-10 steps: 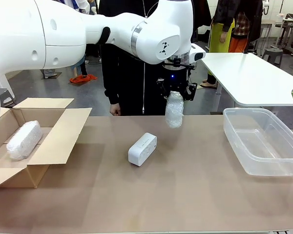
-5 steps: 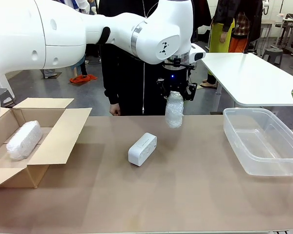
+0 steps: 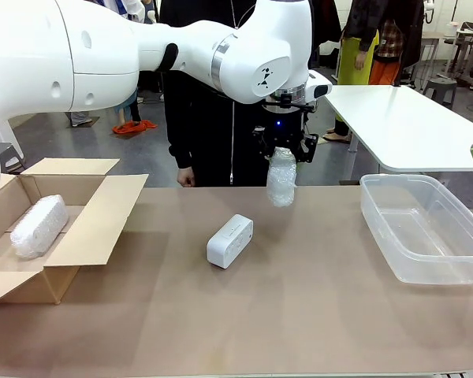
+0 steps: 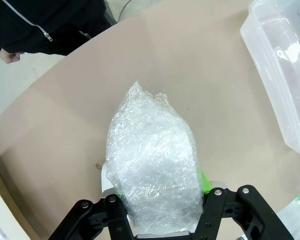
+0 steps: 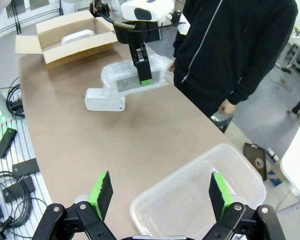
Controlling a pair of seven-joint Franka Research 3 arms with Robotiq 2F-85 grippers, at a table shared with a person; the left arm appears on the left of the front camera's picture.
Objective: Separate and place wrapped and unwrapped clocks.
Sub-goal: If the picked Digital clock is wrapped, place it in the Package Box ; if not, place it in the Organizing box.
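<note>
Nothing has moved since a second ago. The left pincer [image 3: 284, 151] still hangs in the same spot, clenched on a lumpy oblong clock bundled in whitish bubble wrap [image 3: 281, 181]. The bundle hangs down from the pincer, up in the air, near the middle of the far edge of the brown desk [image 3: 299, 315]. It does not touch the desk.

A little nearer the robot's edge lies the bare clock [image 3: 229, 241], a smooth white plastic block with rounded corners. It rests flat near the middle of the desk.

An open brown cardboard box [image 3: 94, 224] sits at the left edge, and a second bubble-wrapped clock [image 3: 39, 226] lies inside it. A clear plastic tub [image 3: 402, 179] sits at the right edge with nothing in it. The right pincer [image 5: 160, 189] hovers above that tub, spread wide, holding nothing. A person in a black jacket [image 3: 201, 118] stands at the far edge.

With the arm waiting, the sorting is on hold. One wrapped clock is already in the box, so I think the held one belongs there too, well off to the left. The bare clock is probably meant for the tub.
</note>
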